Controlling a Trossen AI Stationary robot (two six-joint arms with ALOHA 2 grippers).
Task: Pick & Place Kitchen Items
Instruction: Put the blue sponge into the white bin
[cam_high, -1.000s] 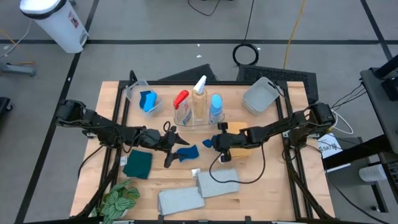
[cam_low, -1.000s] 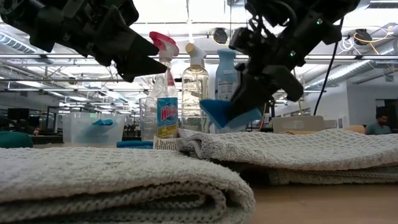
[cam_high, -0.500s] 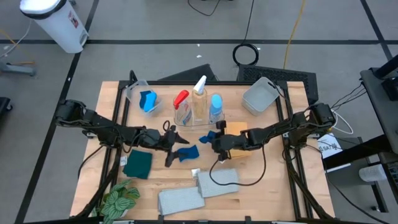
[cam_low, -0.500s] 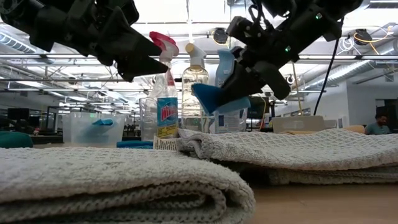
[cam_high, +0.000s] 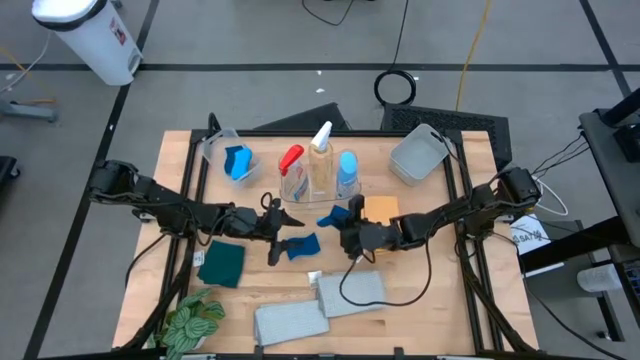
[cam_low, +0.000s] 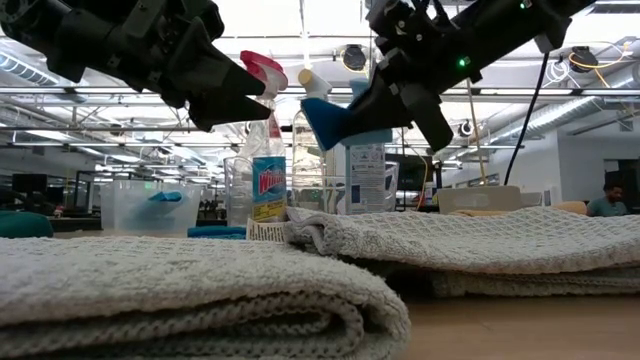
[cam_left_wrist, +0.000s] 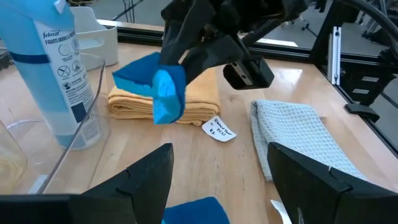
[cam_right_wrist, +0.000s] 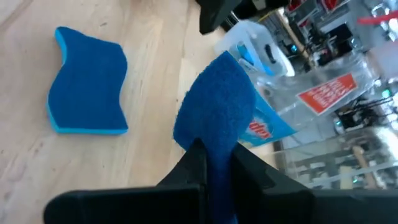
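My right gripper (cam_high: 343, 222) is shut on a blue sponge (cam_high: 330, 216), which also shows in the low view (cam_low: 335, 115) and the right wrist view (cam_right_wrist: 217, 106), above the table's middle, just in front of the clear tub (cam_high: 318, 188) with three bottles. A second blue sponge (cam_high: 300, 246) lies flat on the table. My left gripper (cam_high: 280, 232) is open and empty beside it, raised above the table (cam_low: 230, 90). An orange folded cloth (cam_high: 381, 209) and a teal cloth (cam_high: 222, 263) lie flat. My right gripper pinches the blue sponge between its two fingers by one end (cam_right_wrist: 211, 149). The fingers come roughly level from the table's right side. The sponge sticks out past the fingertips toward the left (cam_left_wrist: 158, 87), lifted clear of the table.
Two grey folded towels (cam_high: 350, 292) (cam_high: 290, 322) lie near the front edge. A clear tub with blue sponges (cam_high: 233, 160) stands far left and a grey tub (cam_high: 418, 155) far right. A green plant (cam_high: 192, 322) is at the front left corner.
My right gripper has gone up and a little toward the table's left and far edges with the blue sponge. The sponge has risen from just above the towels' height to about halfway up the bottles. My left gripper has kept still.
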